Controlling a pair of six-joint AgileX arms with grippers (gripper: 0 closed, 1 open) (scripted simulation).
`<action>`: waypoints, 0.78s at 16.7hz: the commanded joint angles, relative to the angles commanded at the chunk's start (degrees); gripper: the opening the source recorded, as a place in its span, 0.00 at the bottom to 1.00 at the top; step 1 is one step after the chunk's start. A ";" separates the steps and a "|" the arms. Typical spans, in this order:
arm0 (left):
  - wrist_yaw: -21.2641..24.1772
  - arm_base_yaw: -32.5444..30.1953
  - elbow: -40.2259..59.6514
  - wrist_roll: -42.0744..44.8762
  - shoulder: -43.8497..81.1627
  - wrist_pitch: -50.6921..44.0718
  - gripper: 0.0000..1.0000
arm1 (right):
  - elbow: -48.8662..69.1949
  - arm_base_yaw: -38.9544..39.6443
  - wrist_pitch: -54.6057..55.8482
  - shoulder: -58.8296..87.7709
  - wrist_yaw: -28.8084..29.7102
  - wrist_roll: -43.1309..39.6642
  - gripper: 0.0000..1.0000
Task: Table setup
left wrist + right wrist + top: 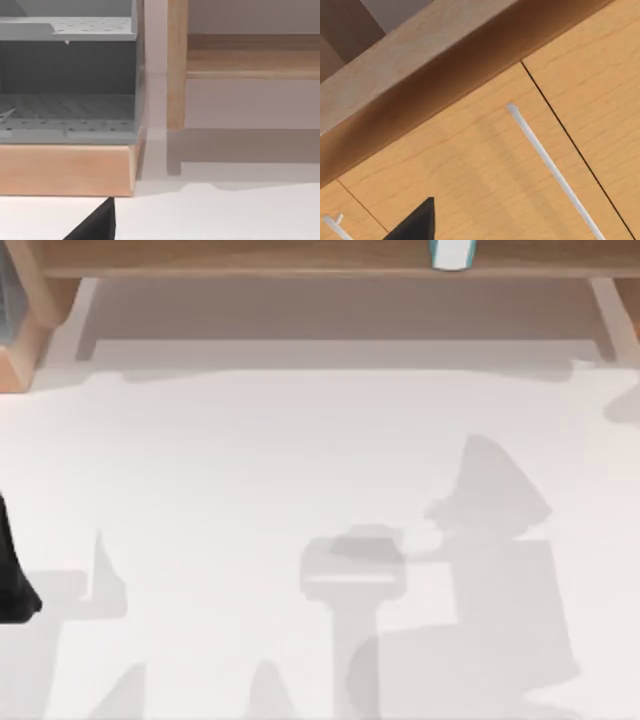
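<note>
Left arm (12, 575) parked at table (300, 460) left edge, facing grey rack (67, 80); right gripper faces cabinet handle (550, 167); finger state unclear for both.

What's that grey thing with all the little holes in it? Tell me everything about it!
The grey rack looks like plastic and has two flat tiers, one above the other, both dotted with rows of small holes. A solid grey back wall joins them. It sits level on a light wooden block, touching its top. A wooden post stands just beside it, apart from it. Something thin and pale lies on the lower tier; I cannot tell what it is.
</note>
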 joint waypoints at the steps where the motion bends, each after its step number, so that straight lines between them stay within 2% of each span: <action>1: 0.00 0.00 0.00 0.00 0.00 0.00 1.00 | -3.31 1.12 -2.97 -7.32 1.14 4.24 1.00; 8: 0.00 0.00 0.00 0.00 0.00 0.00 1.00 | -26.46 9.22 -23.77 -55.91 8.80 33.68 1.00; 13: 0.00 0.00 0.00 0.00 0.00 0.00 1.00 | -39.15 13.87 -35.22 -77.17 12.75 49.71 1.00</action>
